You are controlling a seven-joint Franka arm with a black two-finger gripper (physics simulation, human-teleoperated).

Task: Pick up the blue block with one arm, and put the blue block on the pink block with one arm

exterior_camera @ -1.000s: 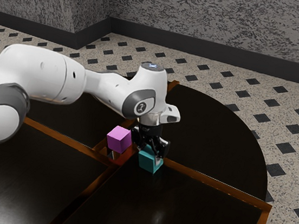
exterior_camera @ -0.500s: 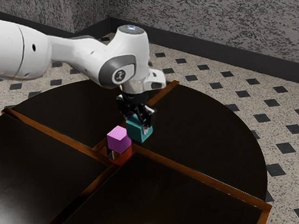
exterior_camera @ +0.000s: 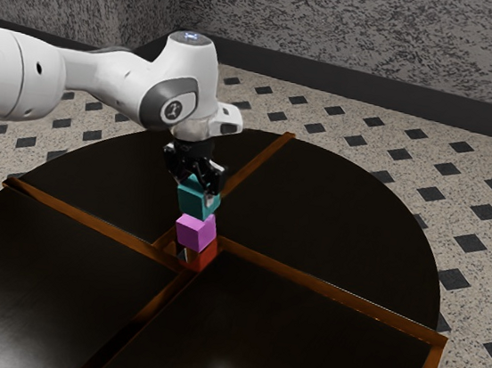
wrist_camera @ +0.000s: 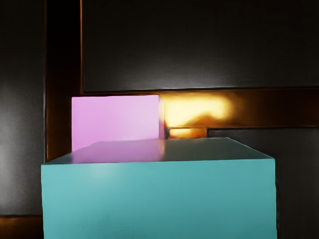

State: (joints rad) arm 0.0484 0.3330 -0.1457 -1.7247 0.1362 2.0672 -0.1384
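A teal-blue block [exterior_camera: 195, 199] hangs in my gripper [exterior_camera: 197, 192], whose black fingers are shut on its sides. Directly beneath it sits the pink block [exterior_camera: 195, 232], on the orange hub [exterior_camera: 202, 258] where the table's wooden strips cross. The blue block's underside is at or just above the pink block's top; I cannot tell if they touch. In the wrist view the blue block [wrist_camera: 159, 196] fills the near part, with the pink block [wrist_camera: 115, 122] behind and below it, offset to one side.
The round dark table [exterior_camera: 328, 248] is split into quarters by raised orange-brown strips [exterior_camera: 323, 290]. My white arm [exterior_camera: 79, 83] reaches in from the exterior view's left. Beyond the table lies a checkered floor [exterior_camera: 461, 184].
My gripper has lifted the blue block off the table and carried it toward the exterior view's left, from beside the pink block to right over it.
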